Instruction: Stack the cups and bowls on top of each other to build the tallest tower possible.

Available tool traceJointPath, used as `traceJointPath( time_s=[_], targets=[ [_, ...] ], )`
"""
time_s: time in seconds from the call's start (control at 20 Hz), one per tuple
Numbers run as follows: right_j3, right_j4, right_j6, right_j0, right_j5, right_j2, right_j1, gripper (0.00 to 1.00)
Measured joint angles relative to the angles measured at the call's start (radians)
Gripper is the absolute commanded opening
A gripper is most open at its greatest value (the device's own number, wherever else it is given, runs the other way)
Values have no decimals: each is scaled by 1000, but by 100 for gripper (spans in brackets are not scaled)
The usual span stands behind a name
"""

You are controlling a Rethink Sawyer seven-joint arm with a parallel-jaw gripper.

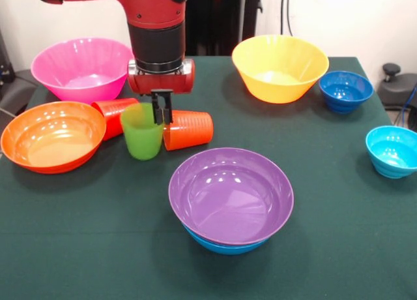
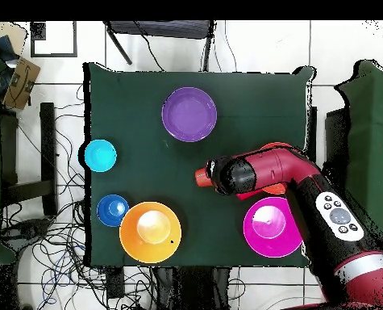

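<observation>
My bench wears dark green cloth and stands on a white tiled floor strewn with black cables; a pale wall rises behind.

Lime green cup, purple bowl over blue bowl

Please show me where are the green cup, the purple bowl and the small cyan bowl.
green cup (image 1: 141, 140): front view, on its side wall.
purple bowl (image 1: 229, 194): front view, on its inner bottom.
small cyan bowl (image 1: 393, 151): front view, on its inside.
</observation>
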Motion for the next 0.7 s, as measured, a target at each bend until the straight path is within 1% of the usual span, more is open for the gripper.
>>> traceJointPath(
  time_s=[0.35,0.5,0.65,0.7],
  targets=[
    [1,0,0,7,0,0,-2,0],
    [1,6,0,24,2,0,-15,0],
    [1,27,0,49,23,0,-34,0],
    [0,47,0,71,48,0,-51,0]
  ],
)
